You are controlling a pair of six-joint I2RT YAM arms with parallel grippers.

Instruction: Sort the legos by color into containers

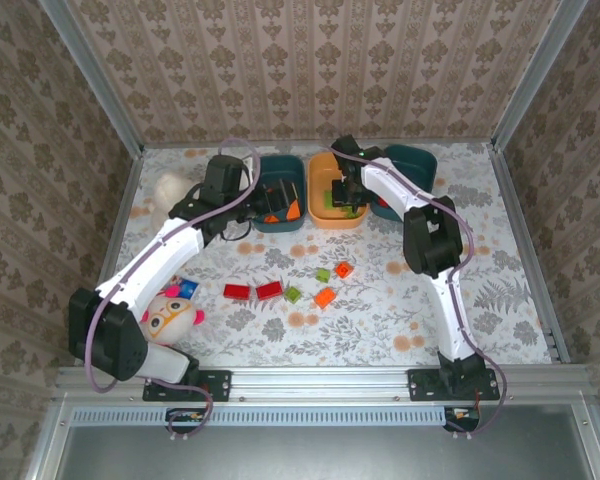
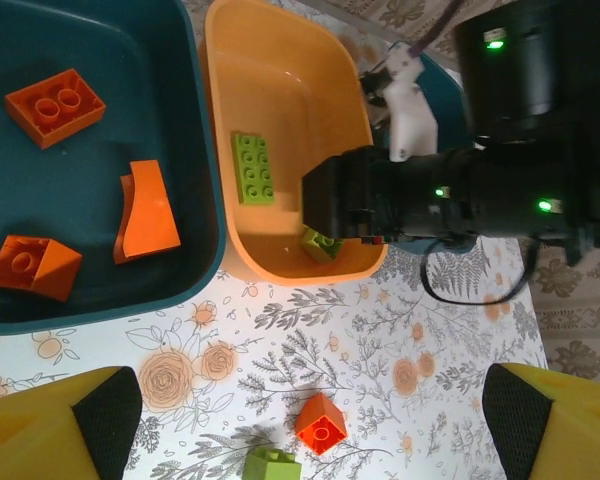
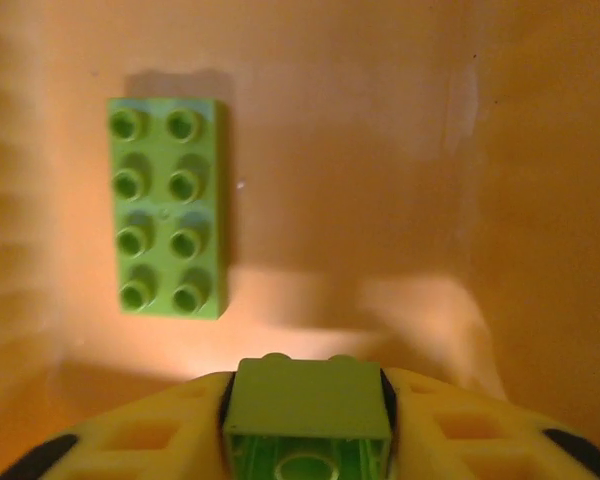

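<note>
Your right claw (image 3: 305,430) is down in the orange bin (image 2: 280,60) with a small green brick (image 3: 305,395) between its fingers
You cannot tell if the fingers squeeze the brick or sit loose around it. A long green brick (image 3: 168,207) lies flat on the bin floor just beside it. Your left claw (image 2: 305,415) is spread wide with nothing in it, above the table (image 2: 410,330) near the bins. Three orange bricks (image 2: 55,103) lie in the teal bin (image 2: 80,170) next to the orange one. More loose bricks (image 1: 270,290), red, orange and green, lie out on the table
</note>
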